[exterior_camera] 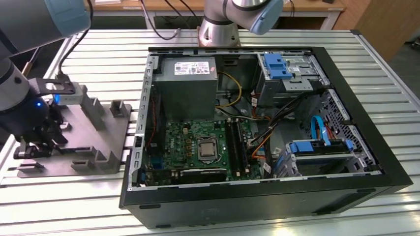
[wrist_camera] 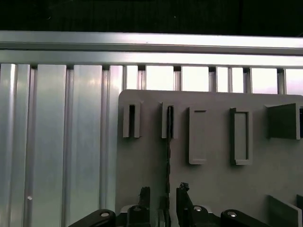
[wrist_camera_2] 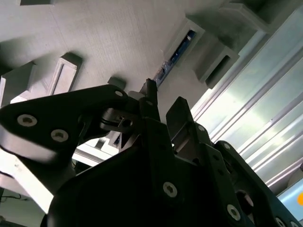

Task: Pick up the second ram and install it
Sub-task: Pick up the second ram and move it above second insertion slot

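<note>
While low, gripper (wrist_camera: 163,188) astride second ram (wrist_camera: 167,151)

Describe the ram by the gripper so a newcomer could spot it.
At the exterior view's left of the computer case lies a grey plate. The ram stands on edge in it, at the gripper: a thin dark strip among grey blocks.

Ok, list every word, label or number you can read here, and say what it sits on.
White label on the grey power supply inside the computer case: print too small to read.
Green motherboard: markings too small to read.
Grey fixture plate in the first wrist view: no text on it.
</note>
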